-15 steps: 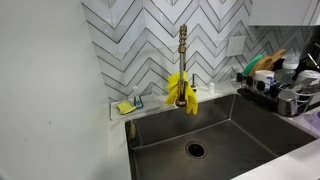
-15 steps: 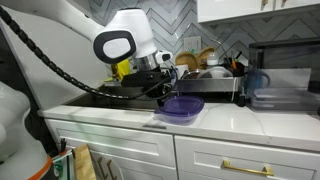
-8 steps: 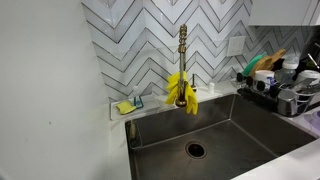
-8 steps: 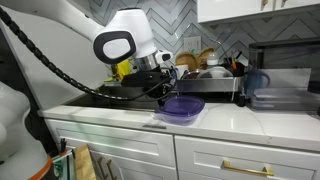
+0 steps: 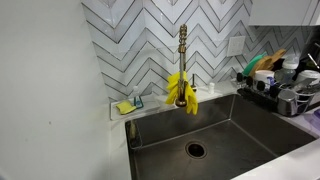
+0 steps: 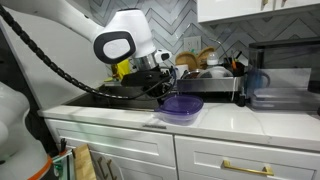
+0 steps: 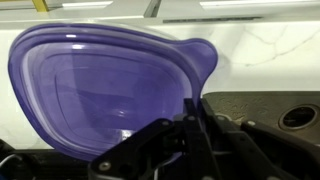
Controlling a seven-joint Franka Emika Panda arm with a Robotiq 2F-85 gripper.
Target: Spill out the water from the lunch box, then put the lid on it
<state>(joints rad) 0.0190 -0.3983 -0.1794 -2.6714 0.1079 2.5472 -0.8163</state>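
The gripper (image 7: 190, 128) is clamped on the rim of the purple see-through lid (image 7: 105, 75), which spreads ahead of it on the lunch box. In an exterior view, the clear lunch box (image 6: 283, 88) stands right at the gripper, under the lid. What it contains cannot be told.

lid (image 7: 100, 85): its near rim is running under the jaws.
jaws: their tips are blurring into dark shapes where they are pinching the lid's rim.
lunch box (image 6: 285, 90): right at the jaws, it is sitting under the lid; any water inside is too faint to tell.
dish rack (image 6: 205, 88): just behind the jaws, its boards and bowls are showing.
sink (image 7: 262, 108): beside the jaws, most of its basin and its drain are showing.
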